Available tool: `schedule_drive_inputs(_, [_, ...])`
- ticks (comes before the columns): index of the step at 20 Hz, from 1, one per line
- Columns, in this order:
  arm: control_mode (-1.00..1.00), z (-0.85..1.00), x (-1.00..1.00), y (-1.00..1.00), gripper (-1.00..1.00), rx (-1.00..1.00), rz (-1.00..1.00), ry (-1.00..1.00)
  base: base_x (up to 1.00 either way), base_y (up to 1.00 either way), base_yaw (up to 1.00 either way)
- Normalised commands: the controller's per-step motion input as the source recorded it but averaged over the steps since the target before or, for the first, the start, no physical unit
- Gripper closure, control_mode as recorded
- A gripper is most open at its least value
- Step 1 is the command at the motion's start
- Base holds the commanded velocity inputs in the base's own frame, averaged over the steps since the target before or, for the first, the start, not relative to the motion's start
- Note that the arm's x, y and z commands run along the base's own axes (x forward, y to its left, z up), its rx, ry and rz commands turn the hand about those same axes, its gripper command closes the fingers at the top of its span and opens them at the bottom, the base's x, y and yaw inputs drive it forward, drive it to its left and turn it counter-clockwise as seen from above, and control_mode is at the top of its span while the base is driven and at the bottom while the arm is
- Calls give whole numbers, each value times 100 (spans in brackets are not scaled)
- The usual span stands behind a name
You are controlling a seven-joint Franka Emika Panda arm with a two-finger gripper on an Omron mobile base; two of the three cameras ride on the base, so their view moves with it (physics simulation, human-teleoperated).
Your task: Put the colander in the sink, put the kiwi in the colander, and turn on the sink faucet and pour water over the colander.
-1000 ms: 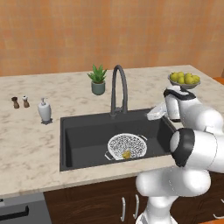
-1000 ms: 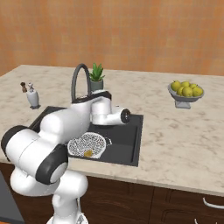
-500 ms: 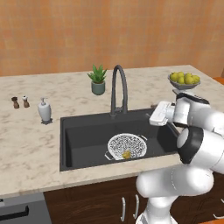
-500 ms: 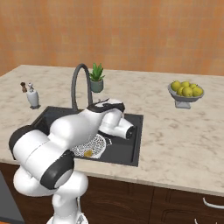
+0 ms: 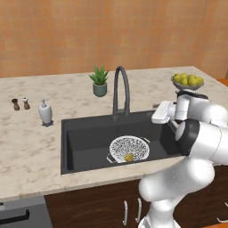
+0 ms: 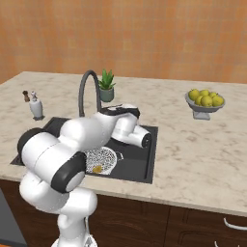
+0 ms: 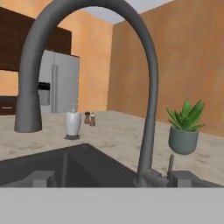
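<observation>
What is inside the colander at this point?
The colander sits in the sink with one kiwi resting on its mesh near the front rim. In the right base view the arm covers part of the colander; no water is seen running.

potted plant (image 5: 99, 81), soap dispenser (image 5: 44, 112), lemon bowl (image 5: 187, 82)

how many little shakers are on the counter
2. Both stand side by side at the counter's far left, beyond the soap bottle: a dark shaker and a lighter-topped shaker next to it.
</observation>
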Motion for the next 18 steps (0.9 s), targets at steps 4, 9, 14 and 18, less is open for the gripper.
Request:
schedule_drive_inputs(4, [-100,0,56,-5,-100,0,2,8,0,0,0])
schedule_drive_inputs(9, [-100,-11,34,-7,-100,0,4,0,0,0,0])
schedule_drive_inputs(14, [-100,-27,42,-3,-100,1,5,-2,0,0,0])
schedule_drive_inputs(18, [-100,-25,28,0,-100,4,12,-15,0,0,0])
